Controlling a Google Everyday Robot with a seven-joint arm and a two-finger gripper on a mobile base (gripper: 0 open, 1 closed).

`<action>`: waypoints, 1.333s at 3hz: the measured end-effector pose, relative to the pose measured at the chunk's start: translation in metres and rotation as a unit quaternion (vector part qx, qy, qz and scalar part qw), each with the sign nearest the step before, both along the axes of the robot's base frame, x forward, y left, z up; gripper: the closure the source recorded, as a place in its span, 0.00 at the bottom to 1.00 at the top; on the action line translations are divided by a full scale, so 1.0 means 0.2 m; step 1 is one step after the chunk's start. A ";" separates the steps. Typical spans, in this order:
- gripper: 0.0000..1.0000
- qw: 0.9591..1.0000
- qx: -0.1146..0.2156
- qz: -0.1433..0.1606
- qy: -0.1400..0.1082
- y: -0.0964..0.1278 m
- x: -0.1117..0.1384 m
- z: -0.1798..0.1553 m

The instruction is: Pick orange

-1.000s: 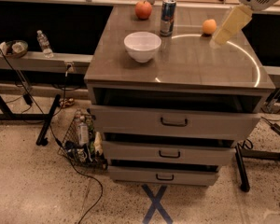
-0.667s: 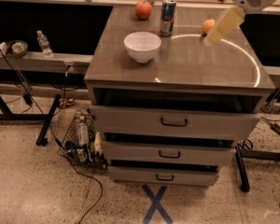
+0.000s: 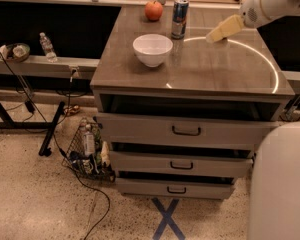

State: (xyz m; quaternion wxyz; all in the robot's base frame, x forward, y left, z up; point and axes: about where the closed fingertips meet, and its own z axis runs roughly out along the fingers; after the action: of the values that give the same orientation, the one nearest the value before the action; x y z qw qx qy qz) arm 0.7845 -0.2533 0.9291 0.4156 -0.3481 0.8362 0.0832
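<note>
I read the pick as not yet done; the pale yellow gripper (image 3: 221,31) hangs low over the right rear of the grey-brown wooden tabletop (image 3: 215,74), just right of the blue and silver drink can (image 3: 179,18); the orange itself does not show, and I judge it hidden behind the gripper; grasp and lift remain; I cannot tell how the jaws stand or whether they touch anything; the red-orange apple (image 3: 153,10) and round white bowl (image 3: 152,49) sit well apart

The counter (image 3: 225,74), a grey-brown top over three drawers (image 3: 186,130), carries a white bowl (image 3: 152,49) front left, a can (image 3: 179,18) behind it and an apple (image 3: 153,10) at the back. The gripper (image 3: 213,36) hangs over its back right.
</note>
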 end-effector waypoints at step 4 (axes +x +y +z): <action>0.00 0.989 0.053 -0.120 -0.075 -0.07 0.59 -0.22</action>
State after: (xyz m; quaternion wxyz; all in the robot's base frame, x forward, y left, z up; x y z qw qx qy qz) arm 0.9033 -0.2668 0.8844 0.5019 -0.2286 0.8327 0.0504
